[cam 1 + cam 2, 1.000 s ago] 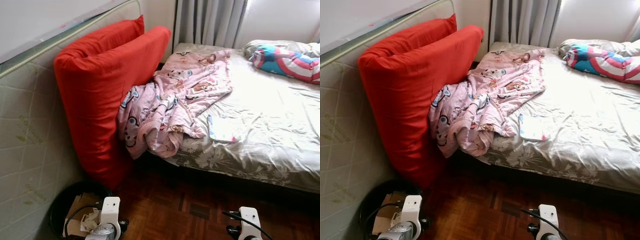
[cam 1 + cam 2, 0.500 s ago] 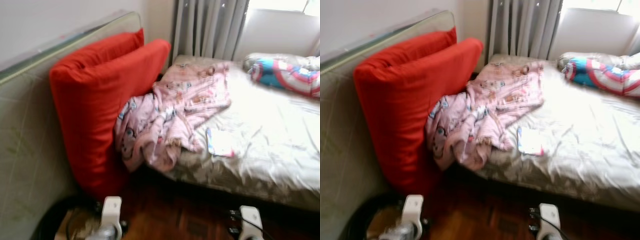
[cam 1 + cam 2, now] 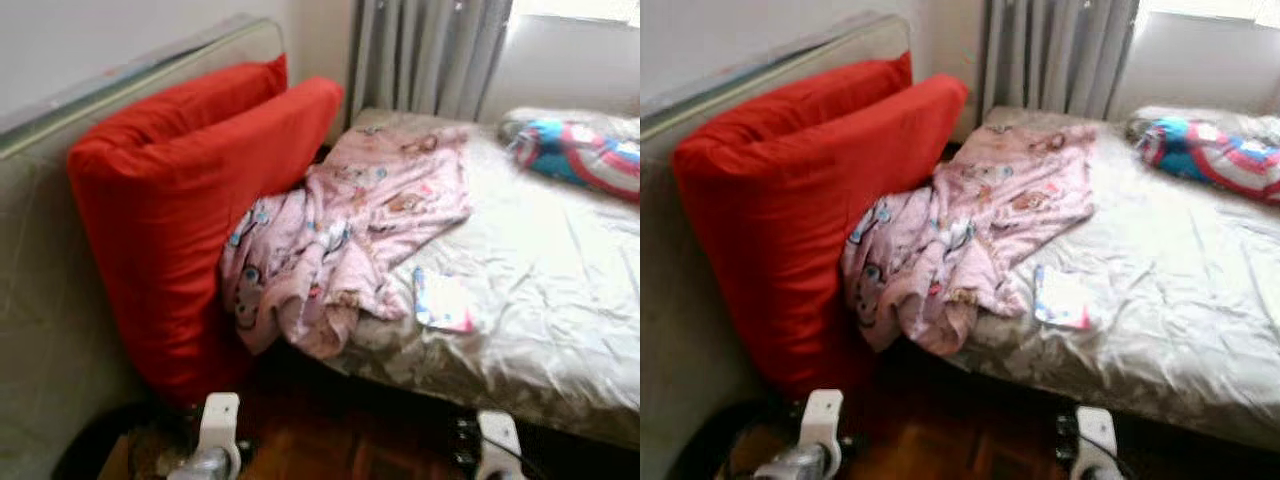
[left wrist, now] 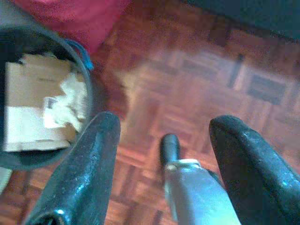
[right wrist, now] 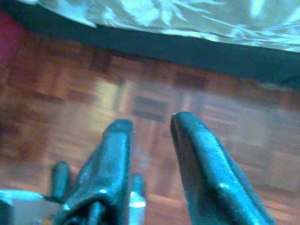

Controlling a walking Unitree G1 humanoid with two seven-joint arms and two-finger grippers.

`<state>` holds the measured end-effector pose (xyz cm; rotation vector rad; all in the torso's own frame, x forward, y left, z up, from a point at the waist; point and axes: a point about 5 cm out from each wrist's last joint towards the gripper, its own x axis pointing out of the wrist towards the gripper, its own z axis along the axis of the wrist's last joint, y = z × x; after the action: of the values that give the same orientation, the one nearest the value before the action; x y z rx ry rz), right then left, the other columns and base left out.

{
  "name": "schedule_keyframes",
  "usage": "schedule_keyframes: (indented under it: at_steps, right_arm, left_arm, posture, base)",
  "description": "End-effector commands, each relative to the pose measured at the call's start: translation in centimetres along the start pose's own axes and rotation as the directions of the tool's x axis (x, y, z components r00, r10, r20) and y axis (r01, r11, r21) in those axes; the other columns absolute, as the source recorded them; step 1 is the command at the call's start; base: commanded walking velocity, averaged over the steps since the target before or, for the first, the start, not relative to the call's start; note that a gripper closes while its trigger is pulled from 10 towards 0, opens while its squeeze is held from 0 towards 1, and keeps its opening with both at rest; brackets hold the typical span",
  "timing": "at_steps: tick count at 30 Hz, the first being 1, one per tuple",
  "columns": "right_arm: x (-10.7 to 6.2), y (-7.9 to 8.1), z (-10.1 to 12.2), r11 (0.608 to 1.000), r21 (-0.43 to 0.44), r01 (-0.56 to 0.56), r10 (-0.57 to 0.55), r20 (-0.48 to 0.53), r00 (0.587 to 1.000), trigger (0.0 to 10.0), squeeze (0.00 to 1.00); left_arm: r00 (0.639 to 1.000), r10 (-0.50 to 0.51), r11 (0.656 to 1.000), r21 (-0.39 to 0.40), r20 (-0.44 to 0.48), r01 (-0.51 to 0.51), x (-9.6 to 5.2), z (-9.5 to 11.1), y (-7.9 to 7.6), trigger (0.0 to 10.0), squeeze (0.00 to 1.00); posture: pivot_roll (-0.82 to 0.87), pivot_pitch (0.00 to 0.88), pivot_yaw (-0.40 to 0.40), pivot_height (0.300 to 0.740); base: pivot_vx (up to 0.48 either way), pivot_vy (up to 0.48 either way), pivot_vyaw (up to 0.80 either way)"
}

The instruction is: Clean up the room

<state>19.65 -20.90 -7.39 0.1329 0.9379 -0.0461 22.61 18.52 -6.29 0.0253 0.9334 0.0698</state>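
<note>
A pink patterned blanket (image 3: 340, 235) lies crumpled on the bed (image 3: 560, 300) and hangs over its near corner. One big red folded cushion leans upright against a mattress (image 3: 40, 290) on the left, touching the blanket. A small white, pink and blue item (image 3: 443, 300) lies flat on the sheet. Both arms hang low over the parquet floor. My left gripper (image 4: 164, 124) is open wide beside a black bin (image 4: 88, 89) holding cardboard and crumpled paper. My right gripper (image 5: 152, 121) has its fingers a little apart, nothing between them.
A colourful striped pillow (image 3: 580, 155) lies at the far right of the bed. Grey curtains (image 3: 430, 55) hang behind the bed's head. Dark parquet floor (image 5: 140, 93) runs along the bed's near side, with the bin at the lower left.
The whole picture has shifted and blurred, so the camera has moved a little towards the bed. Blanket and cushion keep their places, but both arms have moved.
</note>
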Motion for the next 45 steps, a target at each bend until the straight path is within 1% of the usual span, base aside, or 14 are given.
schedule_keyframes:
  at_steps: [1, 10, 34, 38, 45]
  right_arm:
    - [-0.3, -1.25, -0.23, 0.999, 0.012, 0.038, -0.038, -0.003, 0.999, 10.0, 0.0]
    - [-0.29, -1.29, -0.18, 0.999, 0.028, 0.046, -0.046, -0.001, 0.999, 10.0, 0.0]
    - [-0.29, -1.37, -0.07, 0.998, 0.033, 0.057, -0.057, 0.006, 0.998, 10.0, 0.0]
    - [-0.29, -1.42, -0.08, 0.998, 0.022, 0.065, -0.065, 0.0, 0.998, 10.0, 0.0]
    - [-0.3, -1.42, -0.01, 0.997, 0.032, 0.066, -0.066, 0.012, 0.998, 10.0, 0.0]
  left_arm:
    - [1.0, -0.024, 1.0, -0.002, 0.007, 0.024, 0.05, 0.27, -1.07, 10.0, 0.0]
    - [1.0, -0.025, 1.0, -0.003, 0.009, 0.025, 0.05, 0.34, -1.09, 10.0, 0.0]
    - [1.0, -0.023, 1.0, -0.008, 0.01, 0.023, 0.06, 0.41, -1.11, 10.0, 0.0]
    - [1.0, -0.024, 1.0, -0.008, 0.01, 0.024, 0.06, 0.41, -1.1, 10.0, 0.0]
    - [1.0, -0.023, 1.0, -0.009, 0.01, 0.023, 0.06, 0.42, -1.11, 10.0, 0.0]
  posture:
    - [0.05, 0.0, -0.022, 0.74]
    - [0.05, 0.0, -0.02, 0.74]
    - [0.05, 0.008, -0.017, 0.74]
    - [0.05, 0.008, -0.017, 0.74]
    - [0.05, 0.009, -0.017, 0.74]
  base:
    - [0.27, 0.0, 0.0]
    - [0.275, 0.0, 0.0]
    - [0.274, 0.0, 0.0]
    - [0.274, 0.0, -0.79]
    - [0.274, 0.0, 0.0]
